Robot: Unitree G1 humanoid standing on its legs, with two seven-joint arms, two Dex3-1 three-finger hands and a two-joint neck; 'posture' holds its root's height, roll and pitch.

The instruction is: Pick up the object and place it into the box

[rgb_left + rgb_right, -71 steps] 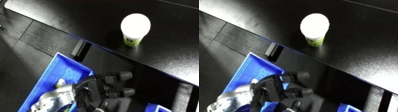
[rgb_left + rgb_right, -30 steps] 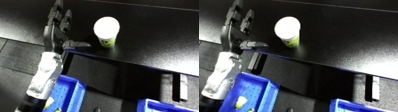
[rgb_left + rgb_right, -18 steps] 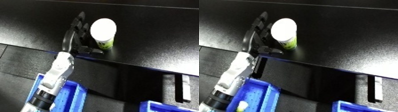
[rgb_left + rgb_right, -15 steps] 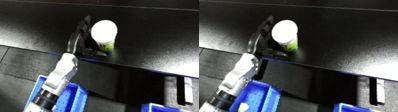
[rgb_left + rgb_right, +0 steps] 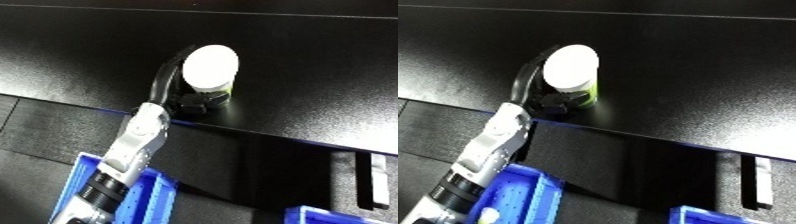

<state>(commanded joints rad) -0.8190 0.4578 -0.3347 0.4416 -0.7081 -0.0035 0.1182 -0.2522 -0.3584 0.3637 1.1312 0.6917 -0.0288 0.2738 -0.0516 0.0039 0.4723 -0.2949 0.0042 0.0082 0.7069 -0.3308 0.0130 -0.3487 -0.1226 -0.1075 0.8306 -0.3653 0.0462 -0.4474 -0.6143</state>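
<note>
Your left hand (image 5: 182, 92) curls around the upright white-lidded cup (image 5: 210, 70) on the desk (image 5: 302, 65), fingers behind, thumb in front; the blue bin (image 5: 160, 192) lies below, toward you.

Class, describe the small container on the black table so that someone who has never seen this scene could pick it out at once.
Start at the wide black table and find the left hand reaching up over its near edge. The container stands upright there, with the hand's fingers curled round it. It is the only thing on the table: a round white lid on top, a yellow-green body below.
</note>
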